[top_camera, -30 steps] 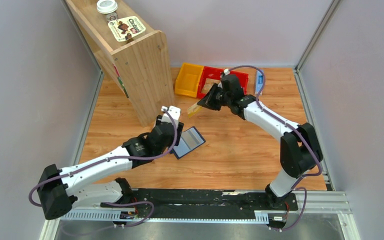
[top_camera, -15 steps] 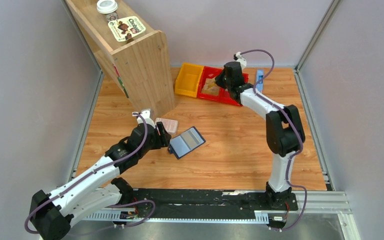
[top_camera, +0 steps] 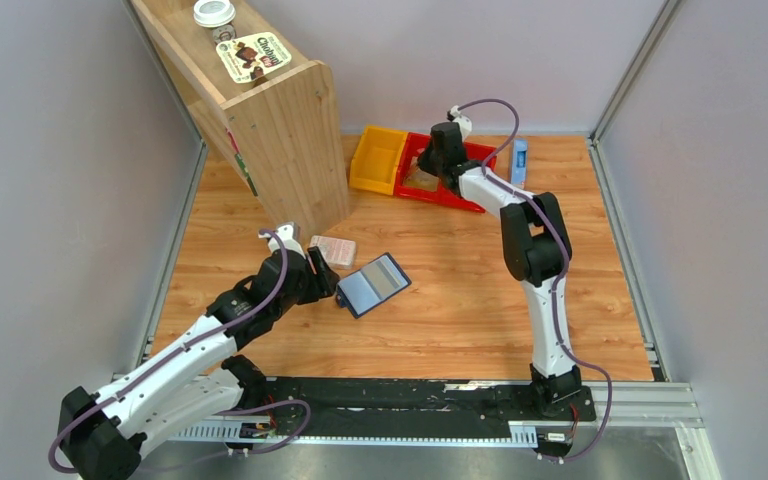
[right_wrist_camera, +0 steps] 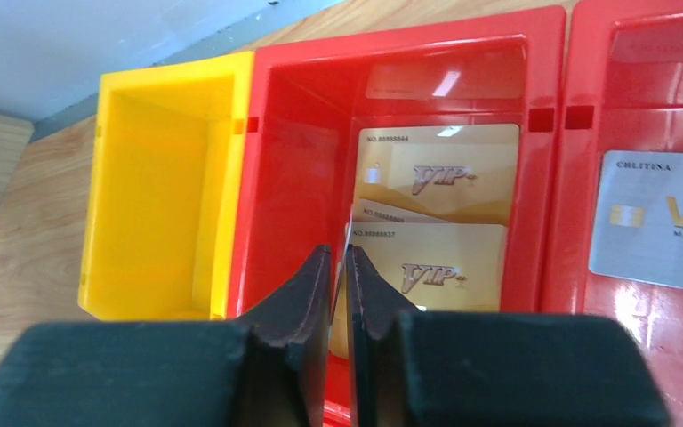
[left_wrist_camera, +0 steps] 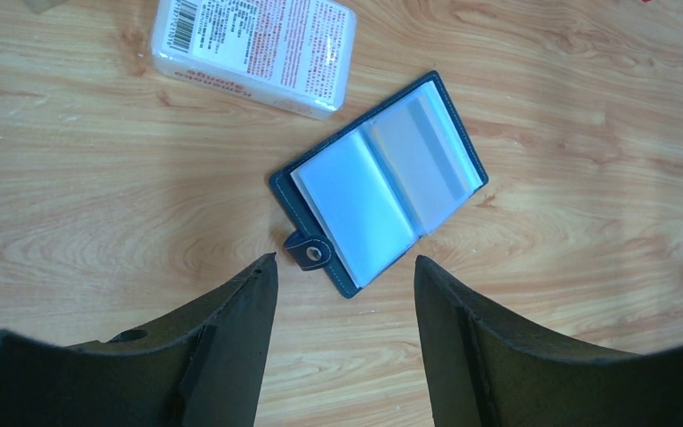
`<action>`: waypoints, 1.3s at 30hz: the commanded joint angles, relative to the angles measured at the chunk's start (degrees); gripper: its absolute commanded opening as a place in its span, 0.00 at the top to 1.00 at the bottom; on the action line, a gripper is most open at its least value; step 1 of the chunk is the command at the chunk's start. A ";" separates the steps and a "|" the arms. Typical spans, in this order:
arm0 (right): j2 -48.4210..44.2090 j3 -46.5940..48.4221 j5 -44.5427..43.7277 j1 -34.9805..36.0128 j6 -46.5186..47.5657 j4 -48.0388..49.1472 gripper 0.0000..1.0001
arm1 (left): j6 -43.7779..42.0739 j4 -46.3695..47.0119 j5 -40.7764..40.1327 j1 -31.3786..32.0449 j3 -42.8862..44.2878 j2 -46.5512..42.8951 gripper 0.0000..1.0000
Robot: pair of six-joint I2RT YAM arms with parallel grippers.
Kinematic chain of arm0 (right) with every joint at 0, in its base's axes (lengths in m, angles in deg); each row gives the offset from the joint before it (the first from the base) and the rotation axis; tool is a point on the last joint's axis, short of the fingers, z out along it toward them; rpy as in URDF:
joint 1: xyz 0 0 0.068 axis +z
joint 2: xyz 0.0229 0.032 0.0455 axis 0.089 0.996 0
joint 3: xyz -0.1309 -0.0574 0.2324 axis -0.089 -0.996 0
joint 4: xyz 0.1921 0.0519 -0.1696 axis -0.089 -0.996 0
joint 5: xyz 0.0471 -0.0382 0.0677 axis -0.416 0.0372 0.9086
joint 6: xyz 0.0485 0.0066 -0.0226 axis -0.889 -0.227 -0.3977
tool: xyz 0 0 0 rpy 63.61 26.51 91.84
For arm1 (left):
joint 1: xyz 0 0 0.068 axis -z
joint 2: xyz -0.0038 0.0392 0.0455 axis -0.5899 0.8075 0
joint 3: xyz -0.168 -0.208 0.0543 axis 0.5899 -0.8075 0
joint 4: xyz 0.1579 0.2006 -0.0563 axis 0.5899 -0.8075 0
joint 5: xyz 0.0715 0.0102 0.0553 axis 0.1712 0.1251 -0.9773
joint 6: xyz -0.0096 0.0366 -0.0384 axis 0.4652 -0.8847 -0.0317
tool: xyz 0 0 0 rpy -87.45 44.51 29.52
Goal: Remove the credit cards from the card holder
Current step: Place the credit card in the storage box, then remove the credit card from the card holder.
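The navy card holder (top_camera: 373, 284) lies open on the table, its clasp (left_wrist_camera: 308, 254) toward my left gripper (top_camera: 330, 284). In the left wrist view the card holder (left_wrist_camera: 382, 178) shows blue-grey pockets, with a pale grey credit card (left_wrist_camera: 429, 147) in one. My left gripper (left_wrist_camera: 345, 258) is open and empty just short of it. My right gripper (top_camera: 423, 172) is down in a red bin (right_wrist_camera: 293, 169), shut on a thin card seen edge-on (right_wrist_camera: 347, 240). Three tan credit cards (right_wrist_camera: 440, 173) lie in that bin. A grey card (right_wrist_camera: 654, 222) lies in the neighbouring red bin (right_wrist_camera: 578, 178).
A pink-and-white packet (top_camera: 333, 248) lies just beyond the card holder, also in the left wrist view (left_wrist_camera: 258, 49). A yellow bin (top_camera: 375, 160) stands left of the red bins. A blue-and-white box (top_camera: 519, 162) lies right of them. A tall wooden shelf (top_camera: 270, 130) stands at the back left.
My right gripper carried a tan card from above the table's middle back into the red bin. My left arm drew back from the card holder, uncovering the packet.
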 commanded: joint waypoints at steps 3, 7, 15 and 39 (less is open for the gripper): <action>-1.03 5.73 -3.10 0.11 6.13 -3.79 0.76 | 1.60 0.66 0.98 -0.70 -0.89 -0.38 0.34; -4.37 6.00 -5.74 0.11 10.44 -4.94 0.58 | 1.95 1.53 1.86 -0.79 -1.07 0.58 0.34; -17.80 0.48 -2.07 2.56 16.86 -8.63 0.37 | 2.22 5.49 3.53 -0.79 -1.60 2.60 0.34; -37.17 -37.07 14.11 19.26 15.37 -15.23 0.57 | 5.91 15.95 10.57 -0.97 1.83 28.35 0.50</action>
